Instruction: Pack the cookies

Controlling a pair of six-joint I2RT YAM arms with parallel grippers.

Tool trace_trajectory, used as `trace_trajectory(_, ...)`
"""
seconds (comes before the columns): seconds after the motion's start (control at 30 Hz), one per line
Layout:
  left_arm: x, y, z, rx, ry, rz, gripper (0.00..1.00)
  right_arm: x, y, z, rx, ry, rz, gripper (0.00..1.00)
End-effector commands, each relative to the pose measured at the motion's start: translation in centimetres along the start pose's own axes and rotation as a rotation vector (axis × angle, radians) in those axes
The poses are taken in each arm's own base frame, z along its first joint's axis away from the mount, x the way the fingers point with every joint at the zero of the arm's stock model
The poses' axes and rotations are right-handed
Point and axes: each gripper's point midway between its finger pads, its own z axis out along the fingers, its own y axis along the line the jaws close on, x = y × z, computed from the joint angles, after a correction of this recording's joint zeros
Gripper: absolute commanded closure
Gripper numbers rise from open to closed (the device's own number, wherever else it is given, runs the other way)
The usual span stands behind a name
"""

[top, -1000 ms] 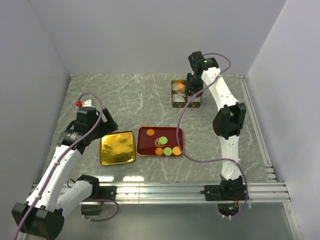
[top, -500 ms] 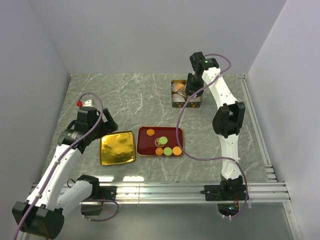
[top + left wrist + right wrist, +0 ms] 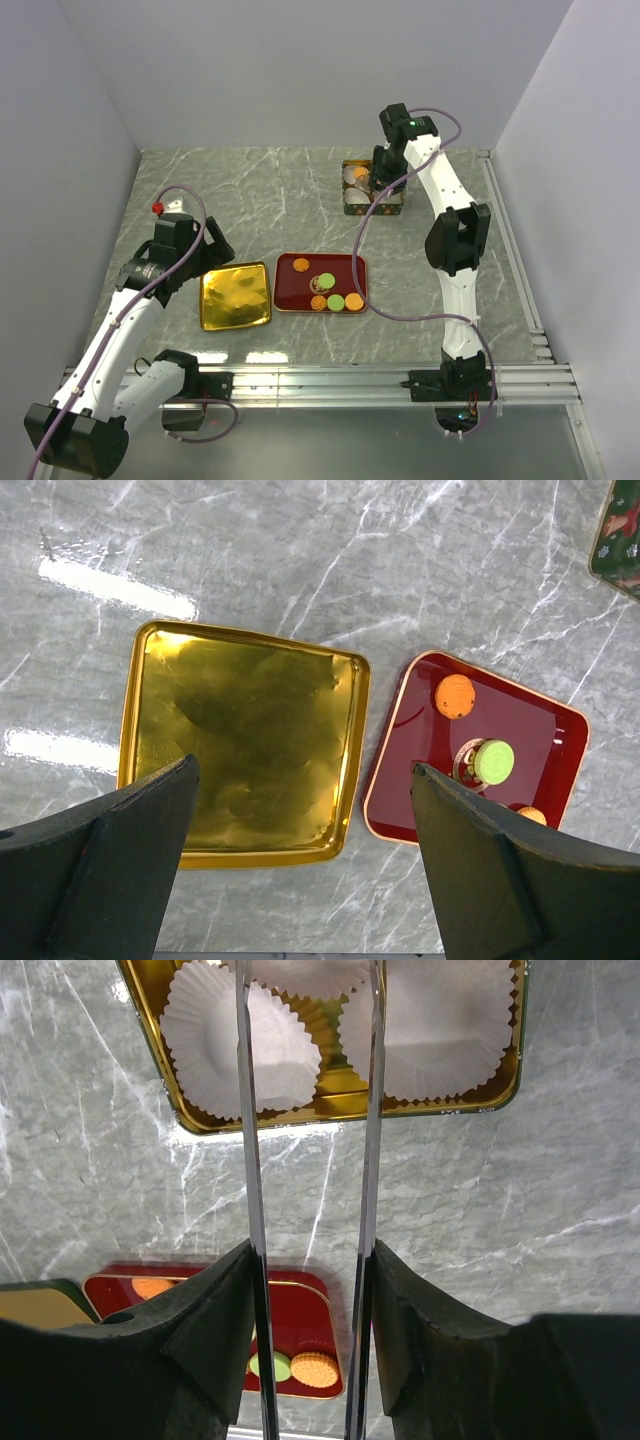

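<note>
Several cookies lie on the red tray (image 3: 345, 268): an orange one (image 3: 301, 265), a green one (image 3: 327, 279) on the gold emblem, and orange, green and orange in a row at the front (image 3: 336, 302). My right gripper (image 3: 385, 183) hangs over the gold tin (image 3: 350, 207) at the back. Its long metal blades stand apart with nothing visible between them (image 3: 308, 972); their tips run out of the top of the frame, over the white paper cups (image 3: 235, 1045). My left gripper (image 3: 303, 770) is open and empty above the gold lid (image 3: 240, 740) and the red tray (image 3: 540, 730).
The gold lid (image 3: 236, 296) lies left of the red tray. The tin (image 3: 340, 1110) holds several white cups. Grey walls close in the table on three sides, and a rail runs along the near edge (image 3: 320, 382).
My right gripper has shifted very slightly over the tin. The left arm and the cookies have not moved.
</note>
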Motion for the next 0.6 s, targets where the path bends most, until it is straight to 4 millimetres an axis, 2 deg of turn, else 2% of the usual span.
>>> trace_trajectory(0.0, -1.0, -0.4, -0.6, 0.012, -0.047, -0.016, 0.07, -2.0, 1.1, -2.3, -0.063, -0.088, -0.012, 0.48)
trace_trajectory(0.43, -1.3, -0.4, -1.0, 0.017, -0.066, -0.021, 0.07, -1.8, 1.1, -5.2, -0.073, -0.125, -0.013, 0.42)
trace_trajectory(0.57, -1.4, -0.4, -1.1, 0.025, -0.075, -0.021, 0.07, -1.4, 1.3, -7.3, -0.084, -0.15, -0.012, 0.42)
